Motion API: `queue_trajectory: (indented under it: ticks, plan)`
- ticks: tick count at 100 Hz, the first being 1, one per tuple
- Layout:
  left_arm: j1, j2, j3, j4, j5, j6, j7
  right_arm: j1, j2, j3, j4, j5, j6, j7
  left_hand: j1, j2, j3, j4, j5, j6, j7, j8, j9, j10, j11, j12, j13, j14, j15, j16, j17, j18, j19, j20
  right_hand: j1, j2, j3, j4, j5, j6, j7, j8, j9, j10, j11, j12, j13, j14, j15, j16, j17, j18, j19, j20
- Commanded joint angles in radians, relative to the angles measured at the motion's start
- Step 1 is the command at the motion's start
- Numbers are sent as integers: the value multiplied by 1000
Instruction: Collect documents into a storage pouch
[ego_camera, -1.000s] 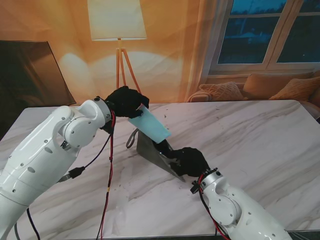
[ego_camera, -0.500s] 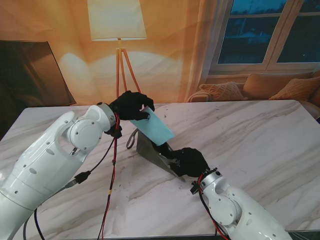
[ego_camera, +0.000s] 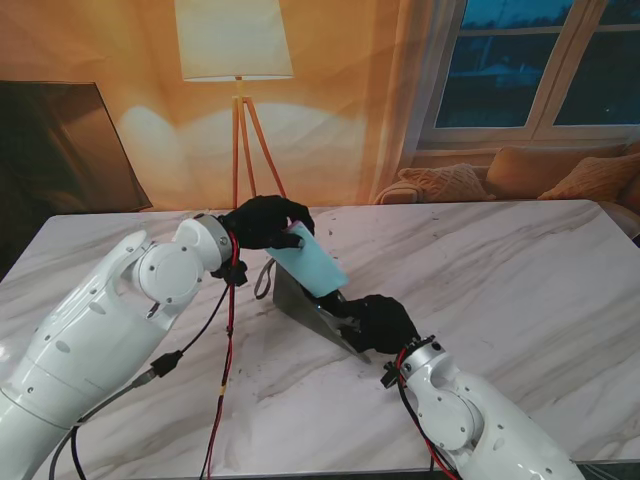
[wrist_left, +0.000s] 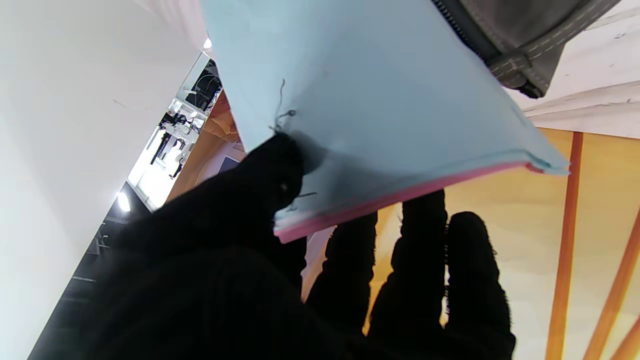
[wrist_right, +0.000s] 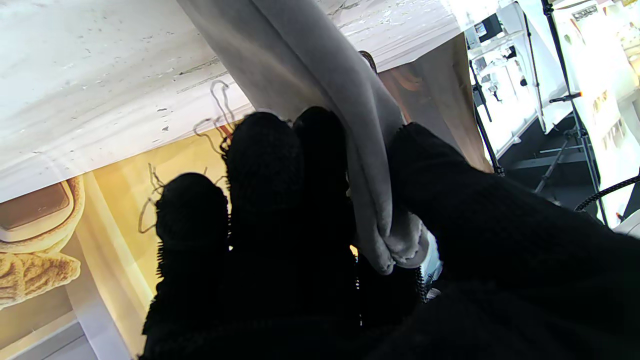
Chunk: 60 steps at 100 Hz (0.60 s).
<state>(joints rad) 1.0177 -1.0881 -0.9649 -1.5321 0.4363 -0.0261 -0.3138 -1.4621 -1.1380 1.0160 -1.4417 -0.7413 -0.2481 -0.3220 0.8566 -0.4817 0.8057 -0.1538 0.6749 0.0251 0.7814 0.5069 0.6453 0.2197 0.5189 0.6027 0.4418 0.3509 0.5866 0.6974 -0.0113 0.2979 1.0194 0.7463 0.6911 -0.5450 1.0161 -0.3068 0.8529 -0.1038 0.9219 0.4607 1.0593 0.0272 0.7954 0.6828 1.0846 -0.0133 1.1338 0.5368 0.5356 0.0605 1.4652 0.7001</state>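
Note:
A light blue document booklet (ego_camera: 312, 262) with a pink lower sheet (wrist_left: 390, 200) is pinched at its far corner by my black-gloved left hand (ego_camera: 262, 221). Its near end dips into the mouth of a grey fabric pouch (ego_camera: 305, 306) that stands tilted on the marble table. My right hand (ego_camera: 383, 321) is shut on the pouch's near edge, and in the right wrist view the grey cloth (wrist_right: 345, 130) is squeezed between thumb and fingers. The left wrist view shows the pouch's zipper edge (wrist_left: 505, 45) against the blue cover (wrist_left: 360, 85).
The white marble table (ego_camera: 500, 270) stretches to the right and toward me. Red and black cables (ego_camera: 222, 350) hang from my left arm. Beyond the table stand a floor lamp (ego_camera: 236, 60), a sofa with cushions (ego_camera: 520, 175) and a dark screen (ego_camera: 60, 150).
My left hand has moved to the right and a little lower, carrying the blue document deeper into the pouch's mouth. The right hand and pouch have stayed in place.

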Motion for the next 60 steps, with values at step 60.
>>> queue_trajectory:
  ticks: [60]
  plan:
    - [-2, 32, -4, -39, -29, -67, -141, -2, -1, -7, 5, 5, 9, 15, -249, 4, -6, 14, -18, 16, -170, 33, -88, -28, -81, -48, -66, -48, -84, -13, -78, -3, -129, -8, 57, 54, 50, 47, 58, -112, 67, -3, -16, -1, -6, 1, -18, -50, -17, 9, -8, -17, -5, -1]
